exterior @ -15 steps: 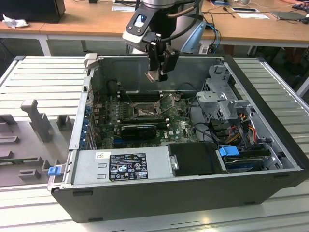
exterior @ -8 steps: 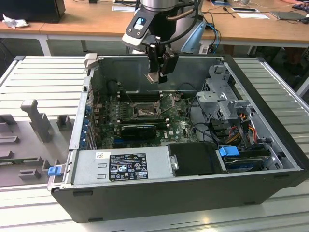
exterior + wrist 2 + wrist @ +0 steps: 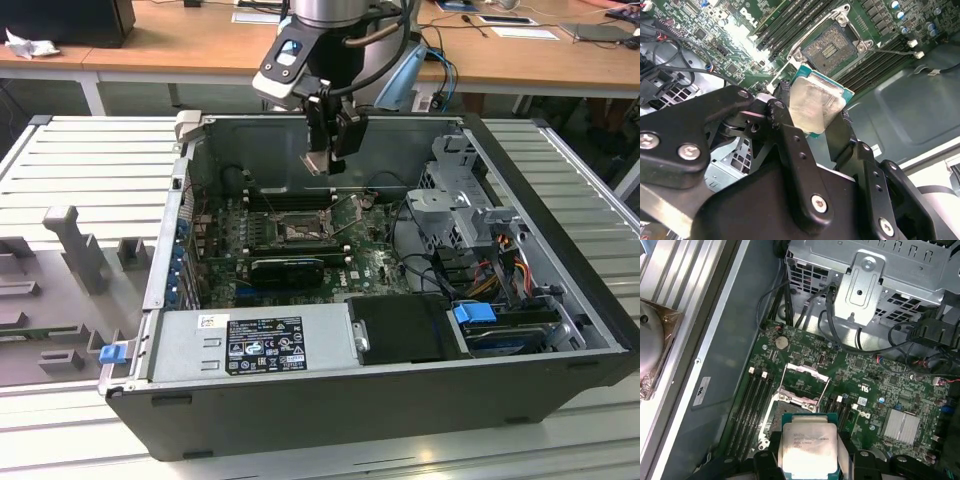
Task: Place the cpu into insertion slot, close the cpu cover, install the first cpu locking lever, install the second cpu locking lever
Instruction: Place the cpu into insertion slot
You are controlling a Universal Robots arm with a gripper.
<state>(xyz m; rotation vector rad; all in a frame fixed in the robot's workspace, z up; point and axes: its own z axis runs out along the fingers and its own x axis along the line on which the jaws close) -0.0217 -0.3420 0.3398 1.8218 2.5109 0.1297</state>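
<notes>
While the gripper (image 3: pixel 810 117) hung over the open case (image 3: pixel 400 400), its fingers (image 3: pixel 785 125) were clamped on the cpu (image 3: pixel 816 102), chip sitting right between them, up above the bare insertion slot (image 3: pixel 832 47) and not touching it. Just past the slot, the cpu cover (image 3: pixel 805 384) stood flipped open.

cpu (image 3: pixel 809 447) print seems illegible

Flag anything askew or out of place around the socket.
Nothing stands out. The cpu sits squarely in the gripper, jaws shut on it, held clear of the empty insertion slot; the cpu cover is open.
</notes>
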